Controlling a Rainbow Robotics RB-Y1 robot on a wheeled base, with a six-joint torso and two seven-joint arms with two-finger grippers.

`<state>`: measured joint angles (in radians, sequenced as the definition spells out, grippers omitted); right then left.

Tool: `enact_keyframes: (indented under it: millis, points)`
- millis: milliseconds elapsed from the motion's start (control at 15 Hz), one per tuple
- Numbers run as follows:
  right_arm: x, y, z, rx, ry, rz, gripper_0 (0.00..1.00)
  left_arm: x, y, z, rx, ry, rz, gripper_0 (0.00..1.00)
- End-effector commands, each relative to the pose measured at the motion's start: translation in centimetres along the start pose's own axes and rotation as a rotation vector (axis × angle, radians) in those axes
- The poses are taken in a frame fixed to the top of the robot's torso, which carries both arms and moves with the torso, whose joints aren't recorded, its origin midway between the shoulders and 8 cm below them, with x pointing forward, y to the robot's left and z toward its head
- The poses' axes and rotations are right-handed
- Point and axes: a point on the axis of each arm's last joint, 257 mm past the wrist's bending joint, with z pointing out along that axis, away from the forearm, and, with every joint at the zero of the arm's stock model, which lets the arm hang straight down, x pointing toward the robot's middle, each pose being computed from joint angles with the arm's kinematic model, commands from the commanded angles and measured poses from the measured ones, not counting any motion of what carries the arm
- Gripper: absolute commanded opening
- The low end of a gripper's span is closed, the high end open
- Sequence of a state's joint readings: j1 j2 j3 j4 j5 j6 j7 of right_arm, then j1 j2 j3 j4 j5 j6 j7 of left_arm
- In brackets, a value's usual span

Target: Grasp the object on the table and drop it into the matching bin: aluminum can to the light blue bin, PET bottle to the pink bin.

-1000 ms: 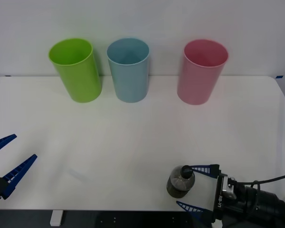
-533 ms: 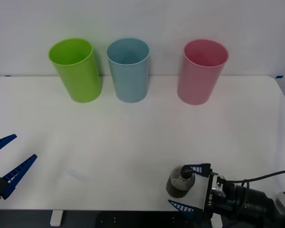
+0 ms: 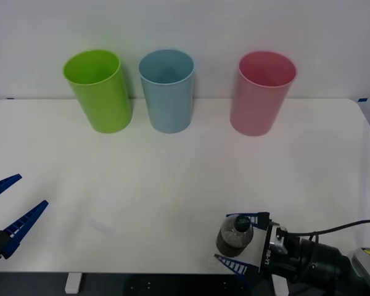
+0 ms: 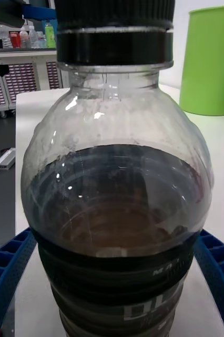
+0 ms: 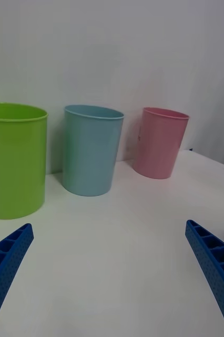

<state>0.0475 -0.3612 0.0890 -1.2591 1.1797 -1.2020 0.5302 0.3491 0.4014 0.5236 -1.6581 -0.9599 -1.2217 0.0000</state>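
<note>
The PET bottle (image 3: 235, 235), small and clear with a black cap and dark brownish lower body, stands upright near the front edge of the white table (image 3: 172, 172), right of centre. My right gripper (image 3: 224, 238) is open, with one blue finger on each side of the bottle's lower body (image 4: 117, 184). The pink bin (image 3: 259, 102) stands at the back right, with the light blue bin (image 3: 166, 92) at the back centre. High above the table's front left corner, my left gripper (image 3: 9, 216) hangs open and holds nothing; its view looks toward the pink bin (image 5: 159, 145) and the light blue bin (image 5: 91, 152).
A lime green bin (image 3: 102, 92) stands at the back left beside the light blue one. All three bins line up along the far edge against a white wall. Bare tabletop lies between the bottle and the bins.
My right gripper has slid forward to the left along the table's front edge, so its fingers now reach past both sides of the bottle. The bottle and left arm stayed put.
</note>
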Motion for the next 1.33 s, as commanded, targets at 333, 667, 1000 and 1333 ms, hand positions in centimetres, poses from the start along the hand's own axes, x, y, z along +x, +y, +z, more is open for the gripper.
enact_keyframes:
  millis: [333,667,1000,1333]
  points:
    - [-0.1,-0.3,-0.2,0.014,-0.006,-0.012,0.0,0.0,0.0,0.0,0.0,0.0,0.0,1.0]
    - [-0.4,-0.9,-0.6,0.031,-0.011,-0.008,0.0,0.0,0.0,0.0,0.0,0.0,0.0,1.0]
    - [-1.5,-2.3,-1.2,0.08,-0.054,0.02,0.0,0.0,0.0,0.0,0.0,0.0,0.0,1.0]
    - [-3.4,-5.2,-2.4,0.144,-0.057,0.051,0.0,0.0,0.0,0.0,0.0,0.0,0.0,1.0]
